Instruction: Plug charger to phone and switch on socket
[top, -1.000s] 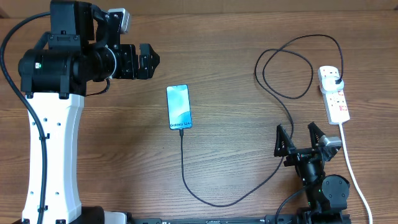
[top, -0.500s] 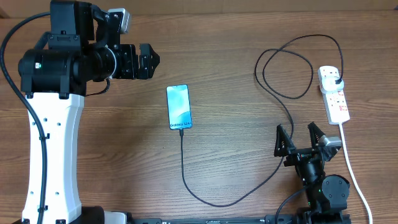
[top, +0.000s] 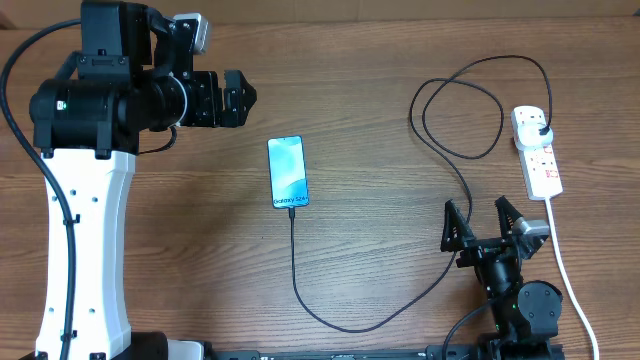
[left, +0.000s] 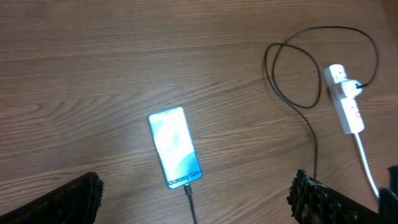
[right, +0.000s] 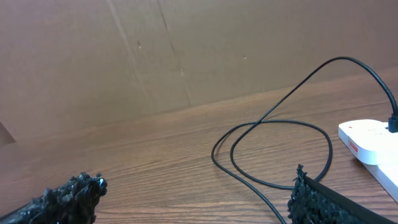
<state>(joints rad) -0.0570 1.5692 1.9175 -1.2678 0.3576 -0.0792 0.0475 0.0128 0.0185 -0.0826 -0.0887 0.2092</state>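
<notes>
Left gripper (top: 243, 97) hung over the wooden table (top: 380, 60), up and to the left of the phone (top: 287, 172), jaws spread wide and holding nothing. In its wrist view both fingertips (left: 62, 199) sat at the bottom corners, with the phone between and beyond them. Right gripper (top: 478, 222) was low at the near right, also spread wide and empty, just left of the white lead (top: 565, 260).

Phone lay flat mid-table, screen lit blue-white. Charger (top: 296, 280): connector tip seated in the phone's near edge; the cable ran toward the near edge, curved right, passed just beside the right gripper, looped once, and ended at a white plug in the far end of the socket (top: 540, 160). Socket lay at the right of the table. Position of its red switches could not be told.
</notes>
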